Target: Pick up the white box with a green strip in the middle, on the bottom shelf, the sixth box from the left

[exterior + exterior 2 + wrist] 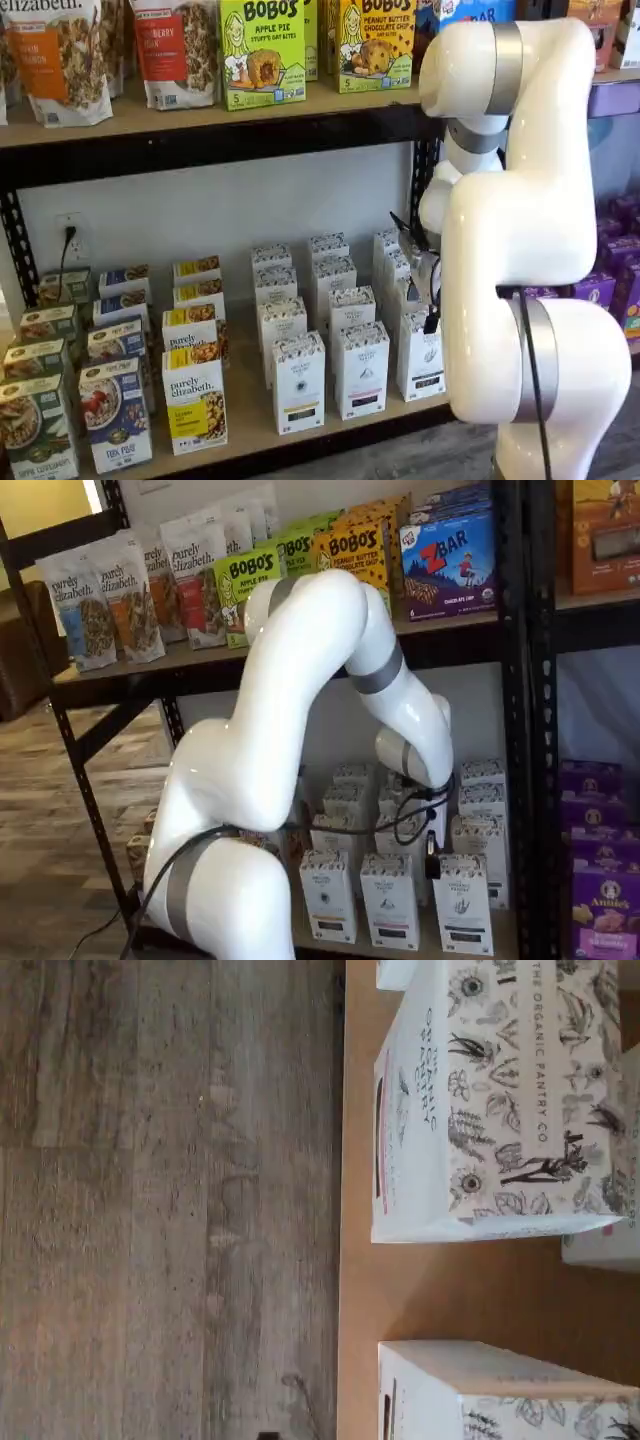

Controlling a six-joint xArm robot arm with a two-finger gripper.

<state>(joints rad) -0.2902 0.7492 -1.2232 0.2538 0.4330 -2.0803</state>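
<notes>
The white box [420,358] with a pale greyish-green strip stands at the front right of the bottom shelf [250,432]; it also shows in a shelf view [462,905]. My gripper [430,305] hangs just in front of the box, partly hidden by the arm. In a shelf view the gripper [434,855] shows as a dark part with cables, with no clear gap. In the wrist view a white carton [500,1110] with a flower-print top sits close by at the shelf's front edge [352,1260]. I cannot tell whether it is the same box.
Like white cartons with black strips [362,372] [299,385] stand left of the box, with more rows behind. Colourful "purely elizabeth" boxes [195,400] are further left. Another carton [500,1400] shows in the wrist view beside the grey wood floor [170,1200]. The upper shelf [200,115] holds snack boxes.
</notes>
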